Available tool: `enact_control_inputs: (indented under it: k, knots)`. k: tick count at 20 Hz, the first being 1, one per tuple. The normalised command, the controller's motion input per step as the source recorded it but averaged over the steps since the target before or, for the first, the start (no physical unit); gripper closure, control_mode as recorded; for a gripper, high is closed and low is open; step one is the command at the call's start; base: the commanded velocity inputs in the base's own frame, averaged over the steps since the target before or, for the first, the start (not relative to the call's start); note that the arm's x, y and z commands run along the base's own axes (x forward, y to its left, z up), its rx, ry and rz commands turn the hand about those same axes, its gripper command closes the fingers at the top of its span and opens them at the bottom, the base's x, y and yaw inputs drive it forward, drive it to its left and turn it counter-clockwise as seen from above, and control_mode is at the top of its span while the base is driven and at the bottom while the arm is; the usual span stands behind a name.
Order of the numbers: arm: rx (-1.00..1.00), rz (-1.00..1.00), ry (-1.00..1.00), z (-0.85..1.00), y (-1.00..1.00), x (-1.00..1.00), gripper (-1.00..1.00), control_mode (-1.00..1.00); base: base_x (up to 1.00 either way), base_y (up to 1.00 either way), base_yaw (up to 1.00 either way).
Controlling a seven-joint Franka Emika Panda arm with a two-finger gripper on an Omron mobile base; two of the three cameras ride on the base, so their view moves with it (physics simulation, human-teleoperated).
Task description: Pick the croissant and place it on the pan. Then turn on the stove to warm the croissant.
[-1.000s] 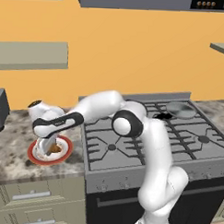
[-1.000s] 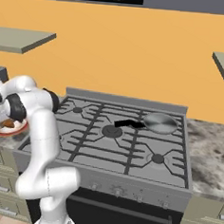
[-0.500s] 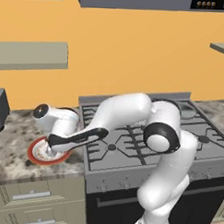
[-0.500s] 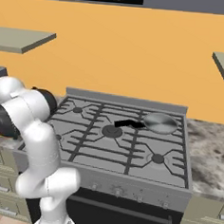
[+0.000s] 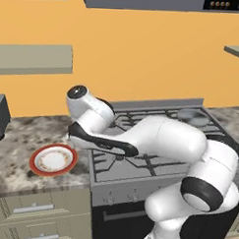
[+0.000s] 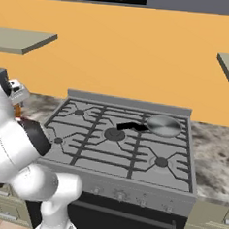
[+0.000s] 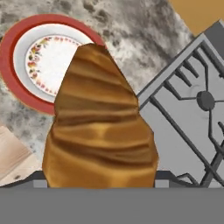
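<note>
One croissant (image 7: 101, 122) is riding in the pincer, pinched up off the red-rimmed plate (image 5: 53, 160), hanging over the counter (image 5: 22, 137) beside the stove (image 6: 119, 141). Pan (image 6: 163, 125) is sitting on a back burner, well apart.

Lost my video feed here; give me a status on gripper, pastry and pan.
Gripper shut on golden-brown crescent croissant, lifted off the red-rimmed white plate. Small grey metal pan sits on a rear burner of the grey gas stove. Grates between look clear.

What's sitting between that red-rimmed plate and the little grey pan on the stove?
In the left base view, the robot's arm and stove grates lie between plate and pan.
</note>
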Motion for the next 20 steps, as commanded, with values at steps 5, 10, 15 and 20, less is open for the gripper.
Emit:
enact_control_inputs:
  k: [5,10,15,20]
  knots:
    - [0.17,-0.21,0.00,0.64,-0.98,-0.59,1.00,-1.00,0.00,0.00,0.00]
    - [0.10,-0.28,-0.03,0.16,-1.00,-0.52,1.00,-1.00,0.00,0.00,0.00]
    - [0.12,-0.35,-0.02,0.19,-1.00,-0.10,1.00,-1.00,0.00,0.00,0.00]
    - [0.14,-0.39,0.00,0.20,-1.00,0.01,1.00,-1.00,0.00,0.00,0.00]
